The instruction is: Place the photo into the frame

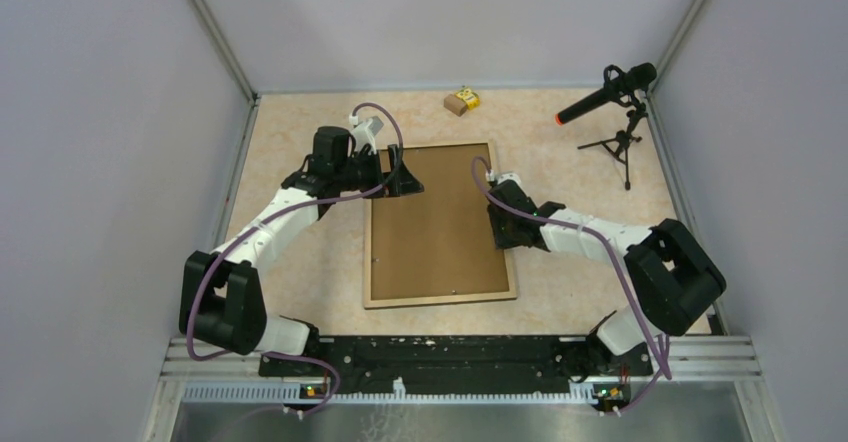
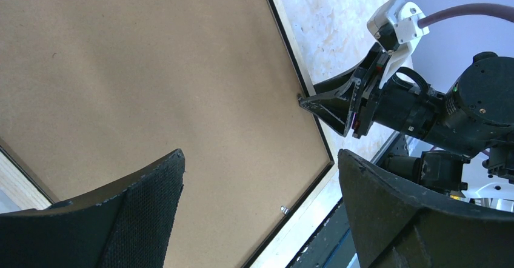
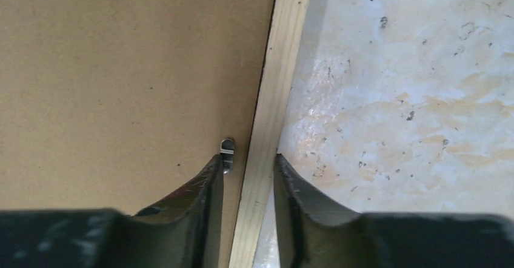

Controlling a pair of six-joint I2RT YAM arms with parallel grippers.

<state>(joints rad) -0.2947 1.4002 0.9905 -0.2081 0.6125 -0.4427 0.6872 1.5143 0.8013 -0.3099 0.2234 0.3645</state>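
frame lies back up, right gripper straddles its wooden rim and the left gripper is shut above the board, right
No, the left gripper is open, its fingers spread wide above the board; the left wrist view shows it. The rest is right.

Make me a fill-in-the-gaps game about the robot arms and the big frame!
The frame lies flat with its ____ side up.
The board inside it is ____ in colour.
The right gripper straddles the frame's light ____ rim.
The telescope stands on a small ____.
Missing words: back, brown, wood, tripod.
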